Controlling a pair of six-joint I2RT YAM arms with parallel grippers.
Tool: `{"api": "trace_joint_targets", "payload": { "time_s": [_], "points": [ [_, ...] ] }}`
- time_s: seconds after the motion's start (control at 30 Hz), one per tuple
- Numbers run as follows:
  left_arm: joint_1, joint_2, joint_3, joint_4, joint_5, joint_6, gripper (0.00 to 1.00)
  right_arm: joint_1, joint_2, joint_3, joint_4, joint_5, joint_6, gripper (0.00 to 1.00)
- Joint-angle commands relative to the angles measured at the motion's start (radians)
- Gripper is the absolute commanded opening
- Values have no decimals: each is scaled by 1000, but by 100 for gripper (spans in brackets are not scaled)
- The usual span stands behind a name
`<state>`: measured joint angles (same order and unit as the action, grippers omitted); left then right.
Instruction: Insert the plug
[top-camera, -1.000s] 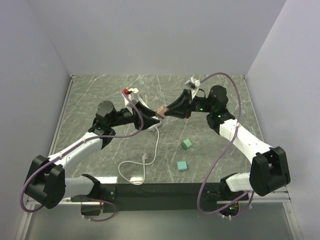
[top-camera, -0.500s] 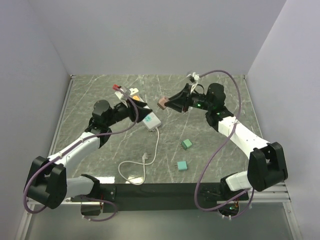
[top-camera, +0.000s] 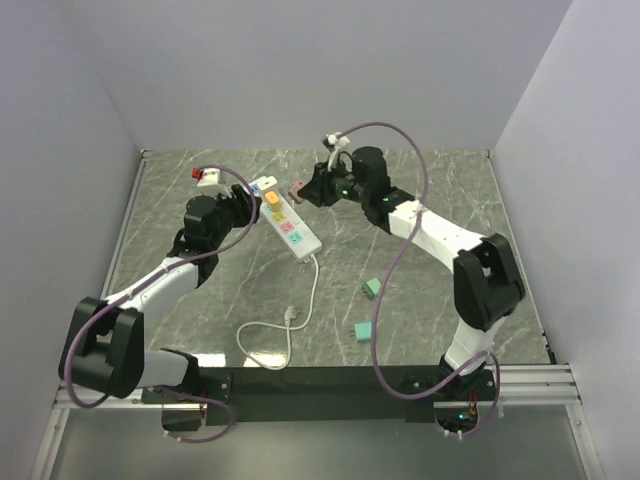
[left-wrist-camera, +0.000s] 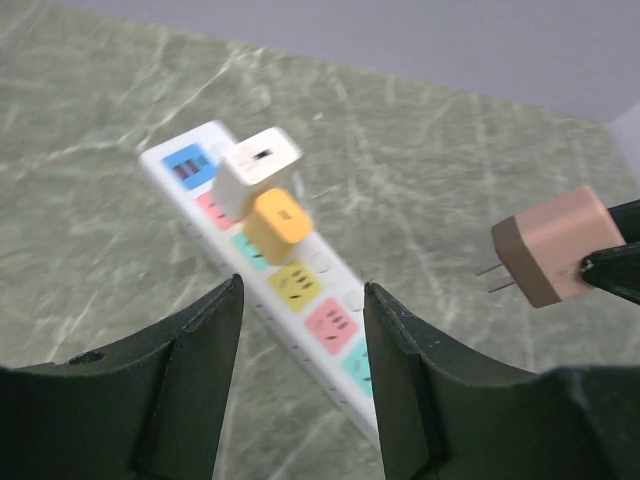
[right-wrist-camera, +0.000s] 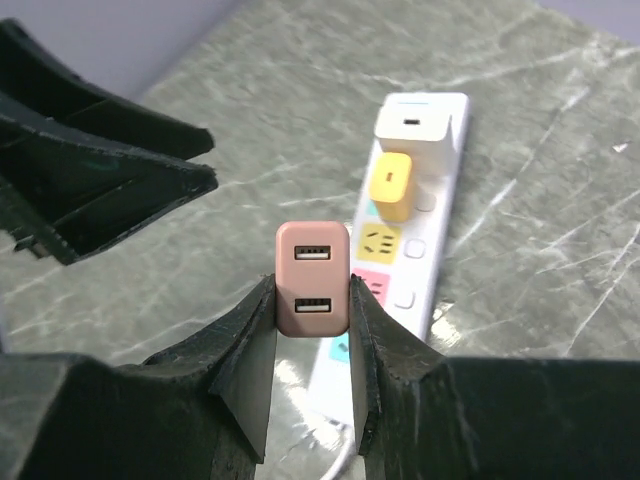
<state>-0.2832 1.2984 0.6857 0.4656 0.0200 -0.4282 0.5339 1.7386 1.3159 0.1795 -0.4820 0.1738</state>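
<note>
A white power strip (top-camera: 287, 224) with coloured sockets lies on the grey marble table. A white charger (left-wrist-camera: 258, 170) and a yellow one (left-wrist-camera: 278, 225) are plugged in at its far end. My right gripper (right-wrist-camera: 312, 295) is shut on the pink plug (right-wrist-camera: 313, 278), which has two USB ports. It holds the plug (top-camera: 297, 190) in the air just right of the strip's far end, prongs toward the strip. My left gripper (left-wrist-camera: 302, 290) is open and holds nothing. It hovers at the strip's left side (top-camera: 248, 203), with the pink socket (left-wrist-camera: 330, 325) showing between its fingers.
The strip's white cord (top-camera: 312, 285) curls toward the near edge and ends in a loose plug (top-camera: 291, 315). Two green cubes (top-camera: 373, 288) (top-camera: 363, 331) lie at the near right. Grey walls close in the back and both sides.
The right gripper has carried the pink plug left and toward the back. The left gripper has drawn back to the left, opened wider and uncovered the strip.
</note>
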Motion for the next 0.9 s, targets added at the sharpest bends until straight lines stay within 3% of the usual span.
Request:
{"api": "trace_joint_targets", "payload": {
  "time_s": [0.0,0.47,0.87],
  "points": [
    [24,58,54,19,-83,-23,57,27,79,141,-86,124,-52,0],
    [84,409,302,90,-45,-20,59,103,392,482,-333,289,-92,0],
    [96,621,483,131,15,-50,61,143,434,464,-330,402,-85,0]
  ]
}}
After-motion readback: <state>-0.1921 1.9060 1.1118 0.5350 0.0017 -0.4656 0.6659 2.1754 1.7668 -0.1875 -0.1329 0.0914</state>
